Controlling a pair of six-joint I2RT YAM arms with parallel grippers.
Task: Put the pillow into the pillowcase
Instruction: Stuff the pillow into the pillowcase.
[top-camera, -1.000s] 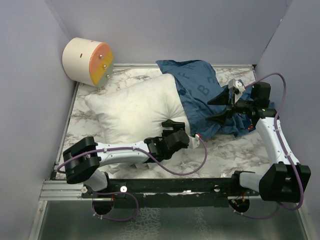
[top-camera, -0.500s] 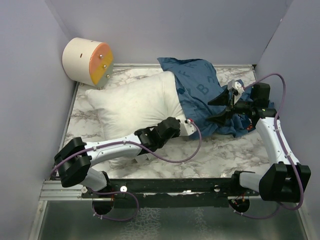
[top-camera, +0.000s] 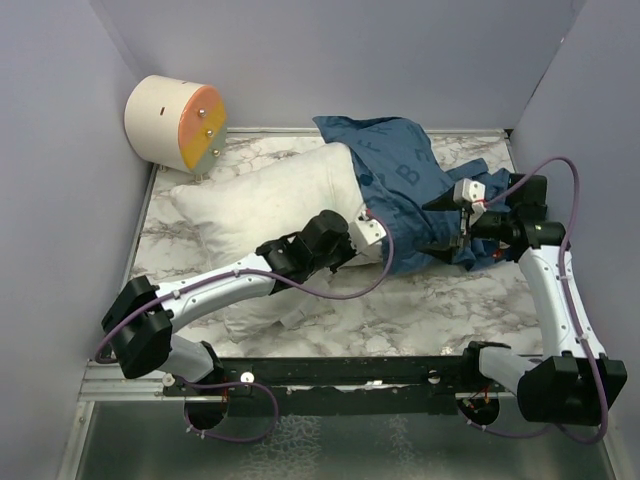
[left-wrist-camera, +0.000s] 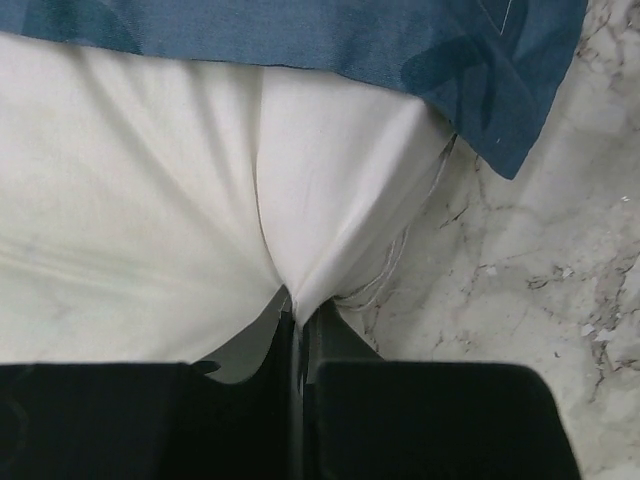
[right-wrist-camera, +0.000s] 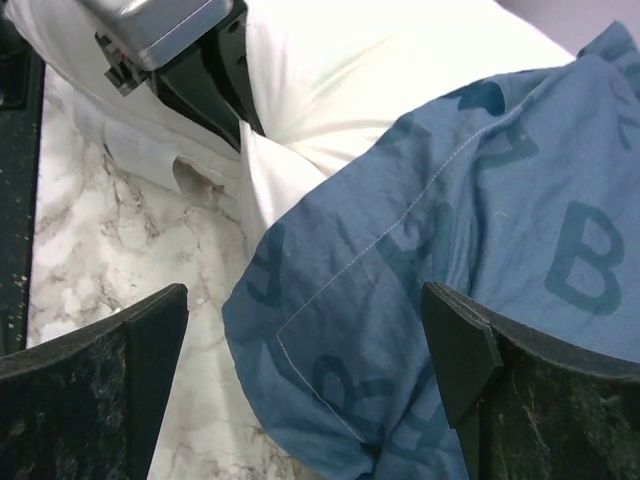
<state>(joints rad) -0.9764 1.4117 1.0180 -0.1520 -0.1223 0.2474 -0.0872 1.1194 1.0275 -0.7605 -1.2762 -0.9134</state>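
- Table (top-camera: 440, 310): marbled white top, bare at the near edge and to the right of the bedding.
- Left gripper (left-wrist-camera: 297, 312): fingers pressed together, pinching a fold of white cloth at the near edge of the pillow, just short of the blue hem; its arm lies across the pillow's near corner.
- Right gripper (right-wrist-camera: 310, 350): fingers spread wide with nothing between them, hovering over the near right part of the pillowcase.
- Pillow (top-camera: 265, 205): plump, white, lying slantwise mid-table; its right end is under blue cloth, its left part uncovered.
- Pillowcase (top-camera: 410, 180): blue with darker letters, rumpled, draped over the pillow's right end and trailing to the far right of the table.
- Cylinder (top-camera: 172, 121): cream with an orange face, in the far left corner, just beyond the pillow.
- Walls (top-camera: 400, 60): plain grey-lilac, closing in three sides.
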